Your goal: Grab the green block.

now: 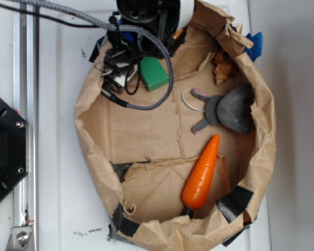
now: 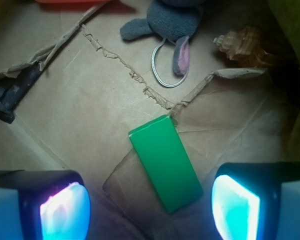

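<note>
In the wrist view, the left fingertip pad (image 2: 62,210) of the gripper (image 2: 150,210) glows at the lower left corner, and between it and the block there is bare brown paper. Next comes the small flat solid-green rectangular block (image 2: 165,162), lying flat on the creased brown paper (image 2: 90,115) that lines the nest-shaped paper bag. Its long axis runs on a diagonal, from the upper left to the lower right, so it is not square to the line between the two pads. The lower end of the block reaches in between the fingers and sits nearer to the right fingertip pad (image 2: 235,207) than to the left one. The jaws stand wide apart and hold nothing; the block touches neither pad.

My judgement is that the coming move depends on this diagonal: the wrist should turn until the pads face the long sides, then go down.

Farther to the right and up lie a grey plush mouse toy (image 2: 172,20) and a brown seashell (image 2: 245,45), well apart from the block.
</note>
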{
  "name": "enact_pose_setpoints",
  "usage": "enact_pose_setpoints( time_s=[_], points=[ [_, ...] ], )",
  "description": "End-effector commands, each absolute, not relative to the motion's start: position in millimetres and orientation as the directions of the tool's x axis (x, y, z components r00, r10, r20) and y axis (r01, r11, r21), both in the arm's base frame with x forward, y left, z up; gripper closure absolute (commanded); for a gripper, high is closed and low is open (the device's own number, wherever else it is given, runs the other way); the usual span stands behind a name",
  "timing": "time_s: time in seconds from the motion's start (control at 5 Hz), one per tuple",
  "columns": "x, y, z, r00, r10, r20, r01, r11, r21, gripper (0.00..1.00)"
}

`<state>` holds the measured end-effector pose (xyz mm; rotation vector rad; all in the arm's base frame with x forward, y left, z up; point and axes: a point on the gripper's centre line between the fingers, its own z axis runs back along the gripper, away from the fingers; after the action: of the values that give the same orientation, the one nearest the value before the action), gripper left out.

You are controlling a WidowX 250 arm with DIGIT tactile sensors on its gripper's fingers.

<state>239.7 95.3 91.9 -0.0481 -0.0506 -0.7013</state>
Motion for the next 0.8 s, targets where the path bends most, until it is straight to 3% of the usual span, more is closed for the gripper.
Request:
enact_pose_setpoints(
  time_s=[0.0,0.6],
  points=[
    [254.8,87.9,97.2,0.717,-0.695,0.054,0.693,0.719,0.053,0.0],
    [262.0,67.9,70.9,0.639,-0.764,0.089,0.766,0.643,0.026,0.0]
  ],
)
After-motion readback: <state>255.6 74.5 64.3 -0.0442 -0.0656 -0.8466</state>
